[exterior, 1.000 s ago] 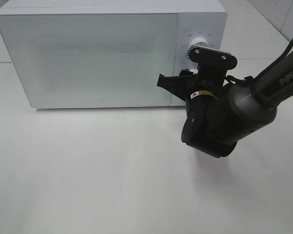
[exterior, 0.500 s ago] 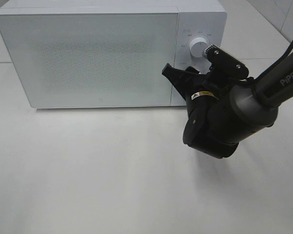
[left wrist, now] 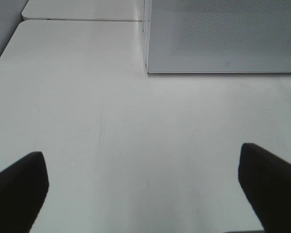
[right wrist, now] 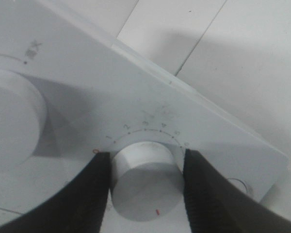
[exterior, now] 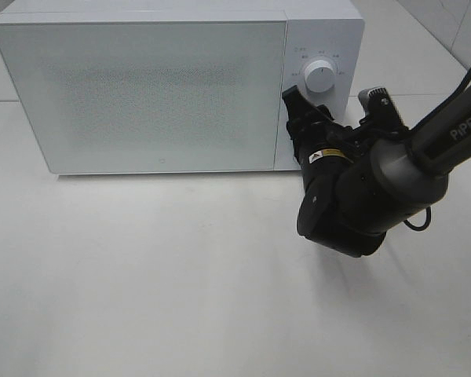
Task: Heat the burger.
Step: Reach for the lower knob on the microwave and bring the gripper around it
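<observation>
The burger is out of view. The white microwave (exterior: 157,94) stands at the back of the table with its door closed. My right gripper (exterior: 297,118) is at the microwave's control panel. In the right wrist view the right gripper (right wrist: 145,187) has a black finger (right wrist: 92,194) on each side of the lower dial (right wrist: 145,170), touching it. The dial has a red mark and numbers around it. In the exterior view the lower dial is hidden behind the gripper. My left gripper (left wrist: 145,194) is open and empty over the bare table, facing the microwave's front corner (left wrist: 223,34).
The upper dial (exterior: 322,77) sits above the right gripper on the panel and also shows in the right wrist view (right wrist: 9,121). The white table (exterior: 141,275) stretches in front of the microwave. The right arm (exterior: 432,141) comes in from the right edge.
My right wrist has turned clockwise at the control panel: its camera mount swung from the top round to the right, and the fingers moved closer to the panel. The microwave door stayed closed.
</observation>
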`<state>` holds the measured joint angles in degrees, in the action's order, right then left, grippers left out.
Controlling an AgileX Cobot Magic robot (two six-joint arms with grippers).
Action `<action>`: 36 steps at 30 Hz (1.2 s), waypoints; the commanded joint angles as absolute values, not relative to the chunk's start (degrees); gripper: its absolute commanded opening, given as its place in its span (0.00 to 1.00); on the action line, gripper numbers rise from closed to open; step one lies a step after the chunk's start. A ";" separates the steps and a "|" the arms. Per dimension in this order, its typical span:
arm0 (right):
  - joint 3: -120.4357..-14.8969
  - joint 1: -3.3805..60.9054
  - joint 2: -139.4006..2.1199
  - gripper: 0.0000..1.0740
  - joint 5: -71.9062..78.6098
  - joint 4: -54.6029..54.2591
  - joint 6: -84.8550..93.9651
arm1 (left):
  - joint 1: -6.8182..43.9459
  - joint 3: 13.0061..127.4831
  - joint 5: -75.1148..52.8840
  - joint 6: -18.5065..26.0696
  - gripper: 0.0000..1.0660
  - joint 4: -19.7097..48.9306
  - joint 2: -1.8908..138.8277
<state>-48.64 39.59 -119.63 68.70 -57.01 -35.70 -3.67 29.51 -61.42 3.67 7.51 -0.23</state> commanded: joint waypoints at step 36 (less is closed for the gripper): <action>-50.25 39.36 -119.23 0.05 73.91 -46.70 -81.93 | -3.78 29.56 -61.54 3.38 0.94 7.73 -1.20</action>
